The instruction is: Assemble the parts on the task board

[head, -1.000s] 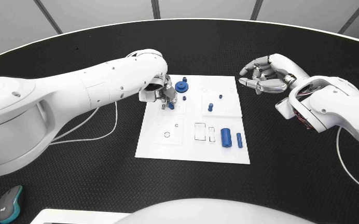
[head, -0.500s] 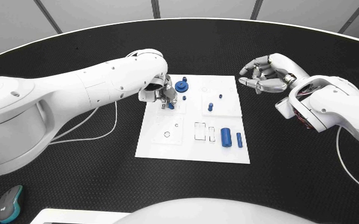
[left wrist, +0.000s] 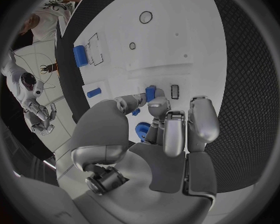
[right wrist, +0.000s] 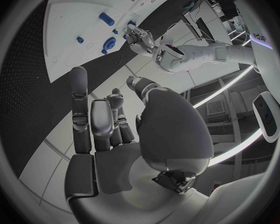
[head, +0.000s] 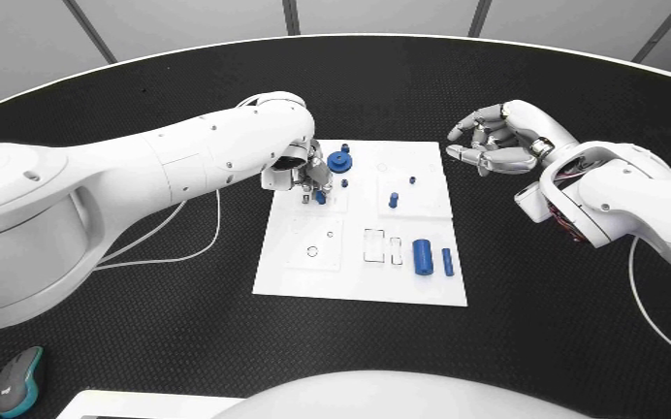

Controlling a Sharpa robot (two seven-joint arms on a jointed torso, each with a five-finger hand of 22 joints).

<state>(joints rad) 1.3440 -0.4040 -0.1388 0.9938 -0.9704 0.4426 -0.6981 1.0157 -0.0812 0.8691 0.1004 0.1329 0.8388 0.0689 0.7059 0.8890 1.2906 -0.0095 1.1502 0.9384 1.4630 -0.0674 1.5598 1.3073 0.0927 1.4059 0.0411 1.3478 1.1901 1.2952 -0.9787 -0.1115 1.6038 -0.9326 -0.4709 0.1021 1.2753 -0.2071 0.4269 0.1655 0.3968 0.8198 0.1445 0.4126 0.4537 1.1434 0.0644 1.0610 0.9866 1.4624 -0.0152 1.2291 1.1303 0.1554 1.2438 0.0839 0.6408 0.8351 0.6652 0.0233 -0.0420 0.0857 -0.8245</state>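
Nearest the robot, at the task board's (head: 358,273) near edge, a thick blue cylinder (head: 421,252) lies beside a thin blue rod (head: 448,262), both toward the board's right side. The board itself sits in the middle of the black counter (head: 168,341). Farther in, a small blue peg (head: 393,200) stands right of the board's centre, with a tiny blue piece (head: 411,182) just beyond it. Along the board's left edge the left hand (head: 300,177) hangs over the plate, its fingertips (left wrist: 154,97) pinching a small blue part (head: 319,197) above the board's surface; the wrist view shows that part held between thumb and fingers beside a small rectangular slot. Just beyond the hand, near the board's far edge, stands a round blue gear-like piece (head: 340,160). Off the board's right edge, over bare counter, the right hand (head: 493,140) hovers with fingers loosely curled, holding nothing.
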